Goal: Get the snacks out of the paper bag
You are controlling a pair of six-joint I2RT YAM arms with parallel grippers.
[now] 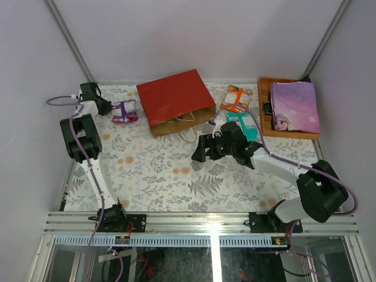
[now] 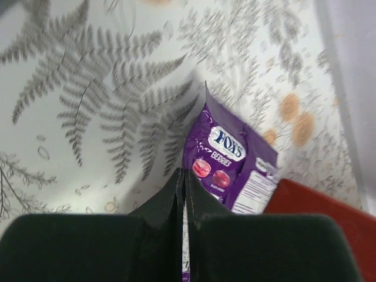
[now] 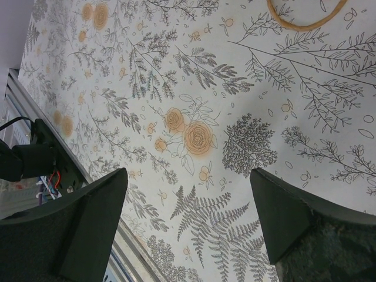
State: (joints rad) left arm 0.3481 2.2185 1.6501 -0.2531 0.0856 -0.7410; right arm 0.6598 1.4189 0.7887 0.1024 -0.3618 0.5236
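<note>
Fern-print tablecloth (image 2: 70, 117) bears purple packet (image 2: 220, 158), edge nipped between left fingers (image 2: 164, 205).

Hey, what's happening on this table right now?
The robot is emptying a red paper bag. The left gripper is shut on the edge of a purple packet beside the bag. The right gripper hangs open and empty over the tablecloth. An orange packet and a teal packet already lie out.
</note>
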